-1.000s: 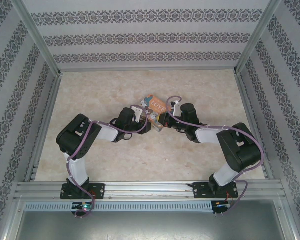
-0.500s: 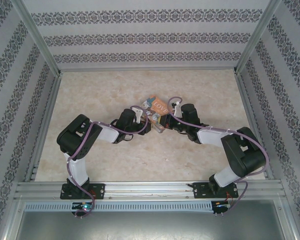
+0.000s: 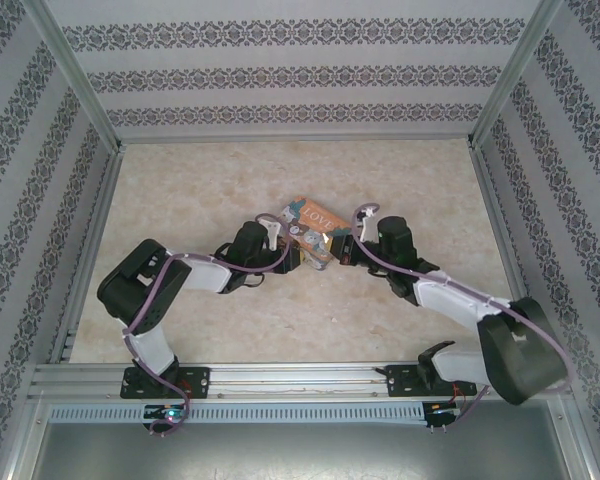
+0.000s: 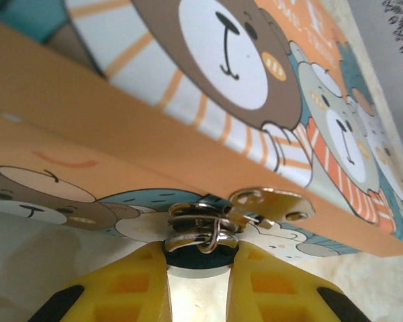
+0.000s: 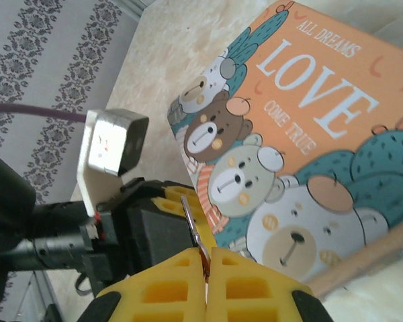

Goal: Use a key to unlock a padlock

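Left pincer (image 4: pixel 198 275) clamps the padlock (image 4: pixel 200 260) at the hasp (image 4: pixel 272 201) on the box (image 4: pixel 154 134); silver rings (image 4: pixel 201 225) crowd its top. Right pincer (image 5: pixel 206 258) pinches the key (image 5: pixel 190 218) just beside the box. We count one padlock, one key, one box.

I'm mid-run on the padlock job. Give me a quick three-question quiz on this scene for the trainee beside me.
1. True or false: the right gripper is open and empty.
2. The left gripper straddles: A) a red mug; B) the tiny blue-teal padlock with a silver shackle; C) a loose screw.
3. Which big white word is printed on the orange cartoon-bear box?

Key:
1. False: it is shut on a thin silver key.
2. B.
3. LOVE.
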`<act>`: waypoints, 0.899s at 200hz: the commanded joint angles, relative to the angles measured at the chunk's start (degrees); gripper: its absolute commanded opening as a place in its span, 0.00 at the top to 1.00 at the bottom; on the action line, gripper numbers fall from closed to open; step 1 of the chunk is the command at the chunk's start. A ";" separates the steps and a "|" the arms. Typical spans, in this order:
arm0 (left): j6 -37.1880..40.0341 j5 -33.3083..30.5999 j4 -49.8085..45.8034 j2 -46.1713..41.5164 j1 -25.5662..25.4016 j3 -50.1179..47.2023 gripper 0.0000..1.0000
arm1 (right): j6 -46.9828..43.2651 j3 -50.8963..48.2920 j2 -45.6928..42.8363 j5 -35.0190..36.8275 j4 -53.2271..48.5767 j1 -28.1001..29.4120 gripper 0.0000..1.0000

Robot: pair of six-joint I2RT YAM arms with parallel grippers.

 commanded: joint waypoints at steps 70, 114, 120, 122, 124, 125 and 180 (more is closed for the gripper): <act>-14.50 2.94 -3.04 -8.33 -2.16 0.08 0.81 | -12.69 -7.43 -14.39 12.24 -6.85 9.27 1.00; -18.05 2.70 -4.76 -9.99 -2.62 0.12 0.81 | -18.01 -8.32 -13.99 19.35 -6.05 15.13 1.00; -18.59 2.70 -4.57 -10.16 -2.67 0.07 0.81 | -18.72 -8.32 -13.68 20.08 -5.78 15.78 1.00; -18.75 2.69 -4.52 -10.19 -2.64 0.00 0.81 | -18.95 -8.32 -13.63 20.29 -5.74 15.94 1.00; -18.94 2.66 -4.51 -10.27 -2.63 -0.08 0.81 | -19.14 -8.32 -13.56 20.54 -5.68 16.14 1.00; -19.07 2.69 -4.46 -10.28 -2.63 -0.05 0.81 | -19.27 -8.32 -13.48 20.60 -5.66 16.22 1.00; -22.27 3.28 -3.18 -10.82 -2.80 -0.28 0.81 | -24.75 -10.87 -11.05 28.10 -2.46 21.82 1.00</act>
